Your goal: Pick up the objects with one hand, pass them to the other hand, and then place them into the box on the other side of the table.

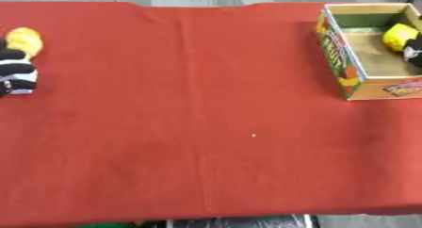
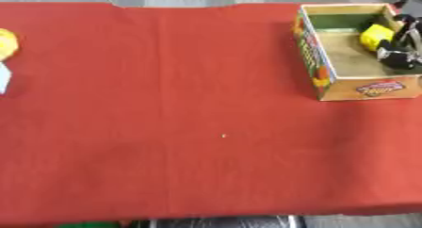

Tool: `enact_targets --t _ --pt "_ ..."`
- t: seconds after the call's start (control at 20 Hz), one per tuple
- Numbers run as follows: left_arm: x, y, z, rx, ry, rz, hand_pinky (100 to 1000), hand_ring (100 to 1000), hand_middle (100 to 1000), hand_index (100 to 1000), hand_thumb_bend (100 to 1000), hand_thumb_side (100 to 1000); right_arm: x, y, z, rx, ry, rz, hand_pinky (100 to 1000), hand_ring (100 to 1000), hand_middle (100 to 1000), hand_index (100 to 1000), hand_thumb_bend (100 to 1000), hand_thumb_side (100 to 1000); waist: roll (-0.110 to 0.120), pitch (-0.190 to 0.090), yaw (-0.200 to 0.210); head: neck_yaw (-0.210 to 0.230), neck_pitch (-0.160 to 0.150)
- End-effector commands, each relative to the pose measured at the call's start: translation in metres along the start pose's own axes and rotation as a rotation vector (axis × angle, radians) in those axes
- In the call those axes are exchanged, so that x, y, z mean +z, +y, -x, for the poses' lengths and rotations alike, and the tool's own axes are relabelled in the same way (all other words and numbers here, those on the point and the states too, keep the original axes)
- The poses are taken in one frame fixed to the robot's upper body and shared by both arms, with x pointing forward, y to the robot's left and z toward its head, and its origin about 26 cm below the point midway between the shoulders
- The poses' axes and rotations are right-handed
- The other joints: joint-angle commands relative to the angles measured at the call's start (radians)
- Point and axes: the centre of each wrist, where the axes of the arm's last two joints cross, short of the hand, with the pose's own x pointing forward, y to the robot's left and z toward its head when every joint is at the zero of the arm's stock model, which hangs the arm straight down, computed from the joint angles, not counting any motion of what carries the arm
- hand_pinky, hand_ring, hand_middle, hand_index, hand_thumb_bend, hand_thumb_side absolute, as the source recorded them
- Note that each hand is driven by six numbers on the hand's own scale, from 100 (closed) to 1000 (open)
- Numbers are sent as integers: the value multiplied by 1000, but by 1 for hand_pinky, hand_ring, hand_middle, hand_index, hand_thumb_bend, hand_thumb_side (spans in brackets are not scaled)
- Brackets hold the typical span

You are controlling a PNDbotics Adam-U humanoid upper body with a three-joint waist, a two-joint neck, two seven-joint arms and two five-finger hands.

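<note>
One right hand (image 2: 399, 52) holds a yellow object (image 2: 376, 36) inside the box (image 2: 362, 88).

A desk (image 1: 206, 128) is filling most of the frame. A box (image 2: 317, 57) is sitting on it in the upper right, open side up. The right hand (image 2: 400, 52) is reaching in from the right edge, lying inside the box against an object (image 2: 375, 35) there. At the far left edge another object (image 1: 25, 41) is lying on the desk, with the left hand (image 1: 16, 71) just below it.
</note>
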Motion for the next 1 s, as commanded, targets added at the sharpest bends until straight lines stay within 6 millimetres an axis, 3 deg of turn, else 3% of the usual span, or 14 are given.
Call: enact_targets --t 0.05,0.45,0.6,0.75,0.9,0.95,1.0 --pt "0 2 -8 -20 -13 3 736 774 757 881 333 913 -3 -26 9 -21 9 41 783 567 552 927 100 199 0 1 -2 4 -2" --pt "-3 7 -16 -65 -34 2 738 775 758 879 320 897 -4 -48 -1 -77 -125 138 786 556 544 946 100 253 1 2 -9 15 -2" --pt "-7 15 -26 -132 -42 -1 738 774 757 879 285 883 -10 -63 -21 -90 -246 214 791 561 551 948 100 349 3 -1 -14 20 -2" --pt "-11 27 -37 -225 -43 -13 738 774 756 880 261 872 -16 -73 -48 -82 -386 287 794 578 569 950 100 350 5 -4 -19 25 -2" --pt "-16 43 -53 -350 -43 -37 744 775 759 884 242 804 -21 -73 -83 -56 -552 334 801 620 614 965 100 100 12 -9 -18 30 -2" --pt "-17 50 -57 -388 -35 -48 745 775 760 885 242 796 -22 -71 -95 -47 -607 341 802 622 616 966 100 100 14 -11 -18 31 -2" --pt "-18 56 -61 -429 -29 -54 760 782 770 891 279 710 -21 -68 -106 -40 -662 349 805 637 630 971 100 100 18 -13 -16 30 -2"
